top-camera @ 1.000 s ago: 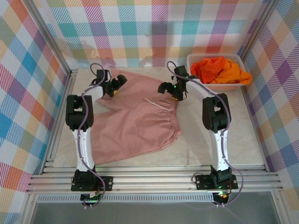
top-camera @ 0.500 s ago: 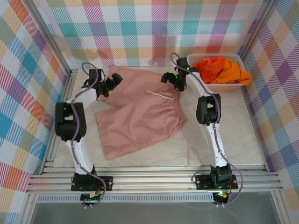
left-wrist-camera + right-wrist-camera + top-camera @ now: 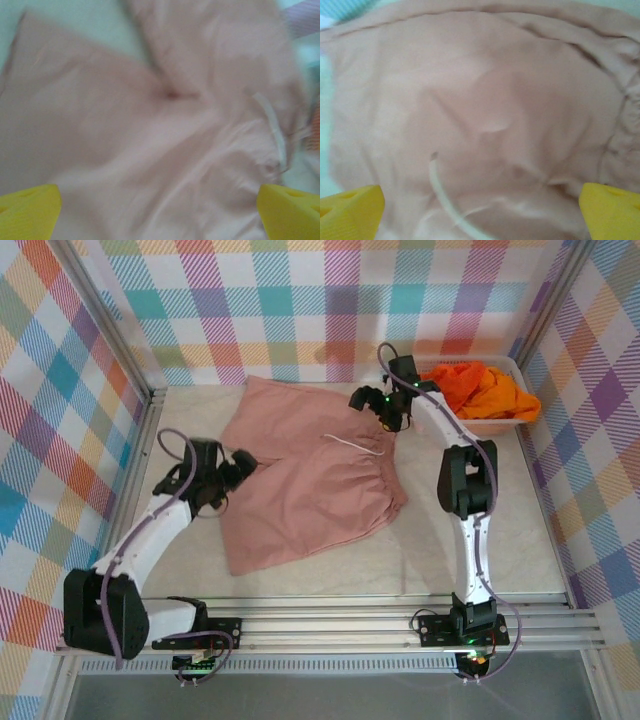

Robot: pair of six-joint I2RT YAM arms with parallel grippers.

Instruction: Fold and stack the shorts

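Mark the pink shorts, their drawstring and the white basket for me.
pink shorts (image 3: pixel 310 480), top view, middle of the cloth
drawstring (image 3: pixel 350 443), top view, midway along the cord
basket (image 3: pixel 492 425), top view, near front wall

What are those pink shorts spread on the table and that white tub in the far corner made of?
The dusty pink shorts look like soft, matte cloth, perhaps cotton: they lie limp, wrinkle, and gather at the waist. The white basket looks like rigid plastic: its rim holds a straight, even shape. Its finish is too small to judge.
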